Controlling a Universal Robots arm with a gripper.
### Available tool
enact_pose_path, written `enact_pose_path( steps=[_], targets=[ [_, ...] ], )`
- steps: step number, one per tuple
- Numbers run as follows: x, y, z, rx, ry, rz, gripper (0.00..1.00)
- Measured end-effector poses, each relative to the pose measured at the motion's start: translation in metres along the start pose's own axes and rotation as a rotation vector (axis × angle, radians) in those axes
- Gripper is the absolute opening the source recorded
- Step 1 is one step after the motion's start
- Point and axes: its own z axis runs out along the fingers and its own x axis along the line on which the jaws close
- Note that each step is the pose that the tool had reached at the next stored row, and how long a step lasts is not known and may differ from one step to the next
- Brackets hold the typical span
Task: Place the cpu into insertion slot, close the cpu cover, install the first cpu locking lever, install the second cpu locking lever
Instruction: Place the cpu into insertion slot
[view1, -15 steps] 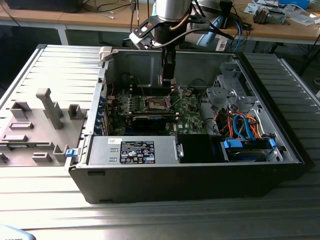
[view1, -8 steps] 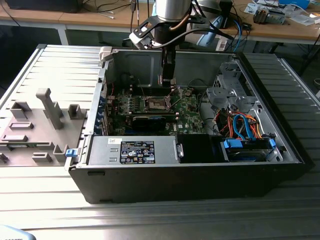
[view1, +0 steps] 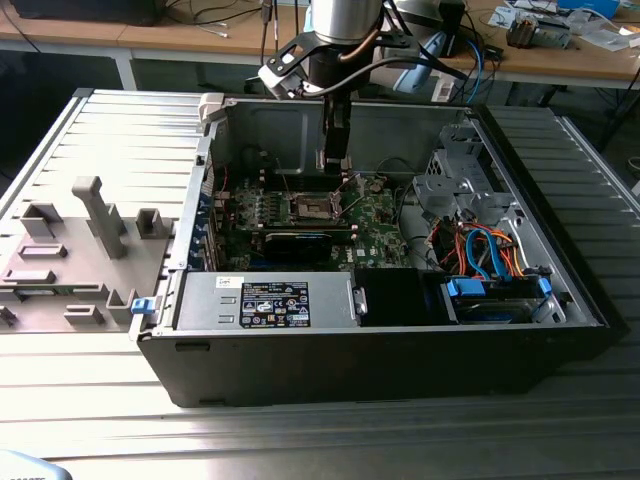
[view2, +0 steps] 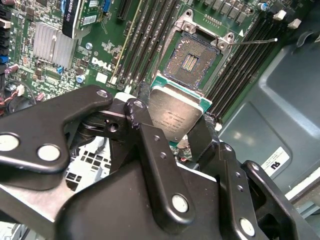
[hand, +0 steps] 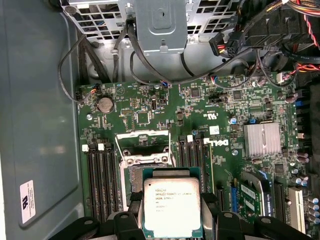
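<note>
Claw (view2: 170, 131) clamped on cpu (view2: 175, 116) by two opposite edges; it hangs above bare insertion slot (view2: 193, 62), not yet seated.

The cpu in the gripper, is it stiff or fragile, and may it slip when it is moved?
The cpu looks like a flat, rigid plate with a metal top, so it probably will not bend. The gripper holds it by its thin edges, so it might slip or tilt. It is small and thin, so probably light.
</note>
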Motion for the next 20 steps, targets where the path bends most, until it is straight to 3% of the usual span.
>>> enact_pose_path(
  steps=[20],
  targets=[
    [0.0000, 0.0000, 0.0013, 0.0007, -0.0004, 0.019, 0.55]
  ],
)
